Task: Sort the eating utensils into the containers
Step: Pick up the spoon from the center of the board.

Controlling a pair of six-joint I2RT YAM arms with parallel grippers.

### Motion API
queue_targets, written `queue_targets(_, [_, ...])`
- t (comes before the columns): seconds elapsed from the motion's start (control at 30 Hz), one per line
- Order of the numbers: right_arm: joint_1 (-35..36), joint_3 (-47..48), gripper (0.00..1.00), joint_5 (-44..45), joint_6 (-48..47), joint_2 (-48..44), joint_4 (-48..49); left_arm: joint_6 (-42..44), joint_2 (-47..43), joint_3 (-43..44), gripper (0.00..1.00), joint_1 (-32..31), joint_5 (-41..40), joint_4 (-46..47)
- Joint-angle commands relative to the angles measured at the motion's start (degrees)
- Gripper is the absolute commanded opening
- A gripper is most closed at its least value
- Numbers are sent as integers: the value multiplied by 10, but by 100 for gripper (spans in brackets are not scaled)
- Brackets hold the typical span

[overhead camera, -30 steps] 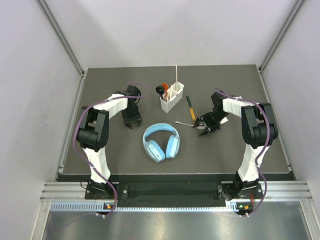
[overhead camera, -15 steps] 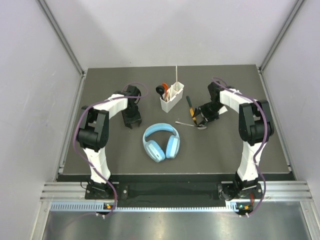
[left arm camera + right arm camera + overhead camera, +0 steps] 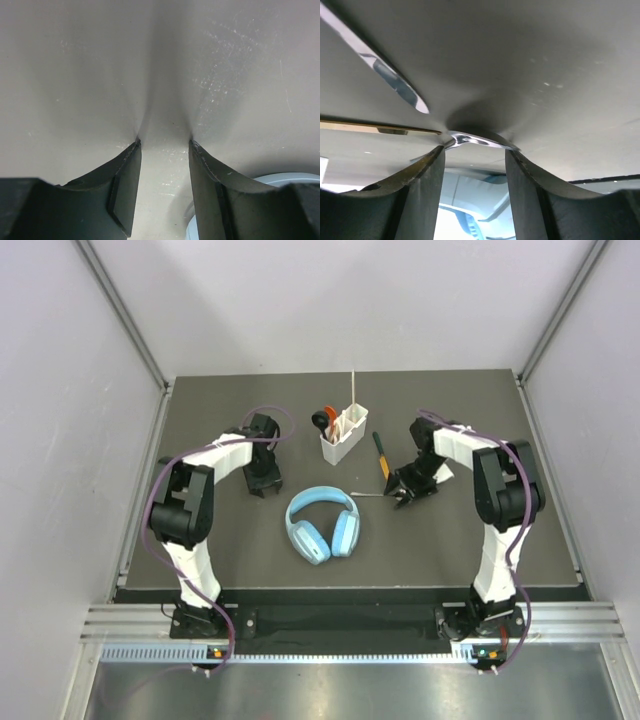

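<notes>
Caddy [image 3: 340,448] stands mid-counter toward the far edge. It holds an orange-red spoon [image 3: 330,414], a black scoop [image 3: 320,421] and a tall white handle [image 3: 353,390]; we can't tell which compartments. Knife [image 3: 381,455] lies just right of it. Right hand [image 3: 475,148] straddles the loose spoon [image 3: 368,494]; we can't tell if it's pinched. Left hand [image 3: 164,143] has its fingers apart, holding nothing. Headphones [image 3: 323,523] sit near-center. Bare counter [image 3: 450,540] runs along the side edges.

Right gripper [image 3: 403,490]: swings in from the right toward the knife [image 3: 381,454], then drops back over the spoon's bowl, jaws drawn in a little.
Spoon [image 3: 368,494]: handle end slides toward the near edge and now lies almost level across the surface [image 3: 480,530].
Left arm [image 3: 225,452]: elbow sinks slightly nearer.
</notes>
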Motion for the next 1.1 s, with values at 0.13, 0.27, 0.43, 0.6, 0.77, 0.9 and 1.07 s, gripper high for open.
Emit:
queue_targets(0.13, [14, -3, 48, 31, 16, -13, 4, 7, 21, -30, 48, 6, -8, -11])
queue_targets(0.27, [19, 43, 36, 59, -1, 21, -14, 13, 21, -29, 48, 6, -17, -15])
queue_targets(0.43, [25, 85, 19, 92, -23, 70, -35, 16, 20, -32, 48, 8, -19, -18])
queue_targets(0.6, [29, 88, 0, 100, -39, 83, -41, 16, 21, -31, 49, 10, -21, -20])
queue_targets(0.77, [29, 53, 0, 125, -51, 71, -37, 17, 24, -25, 49, 12, -19, -23])
queue_targets(0.9, [26, 49, 0, 149, -84, 50, -42, 16, 26, -18, 48, 11, -19, -26])
queue_targets(1.07, [23, 86, 0, 244, -158, 9, -67, 16, 26, -21, 48, 11, -16, -25])
